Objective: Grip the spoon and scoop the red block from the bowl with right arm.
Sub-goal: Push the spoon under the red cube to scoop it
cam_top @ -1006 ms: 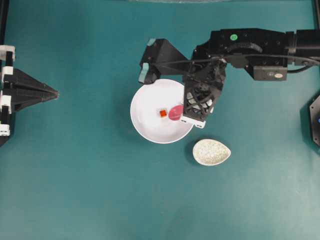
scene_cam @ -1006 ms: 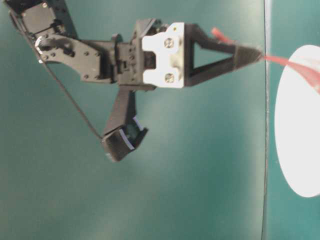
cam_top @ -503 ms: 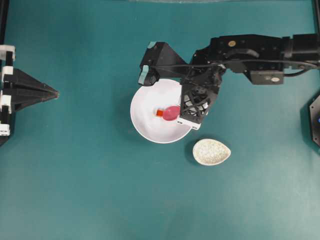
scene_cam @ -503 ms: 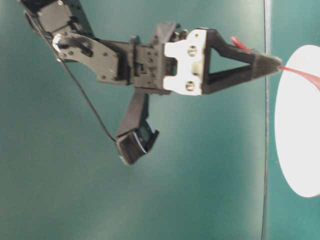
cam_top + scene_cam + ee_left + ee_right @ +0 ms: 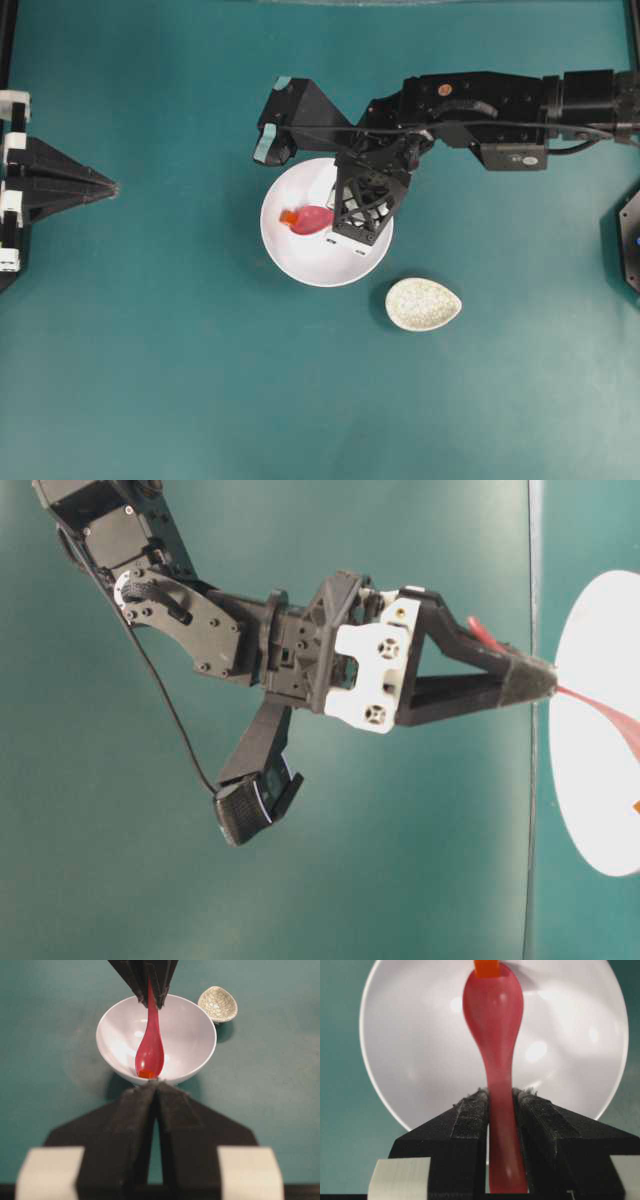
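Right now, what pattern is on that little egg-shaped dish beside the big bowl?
Cream with a fine crackled speckle; the egg-shaped dish shows it best in the left wrist view.

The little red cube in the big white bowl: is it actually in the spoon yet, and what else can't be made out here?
- Tiny red-orange cube: cut off by the top edge in the right wrist view; elsewhere too small to tell whether it lies in the scoop or just at its tip.
- Glossy pink-red spoon: the right end effector hides its handle in the overhead view.
- Large white bowl: cut off by the right edge in the table-level view.
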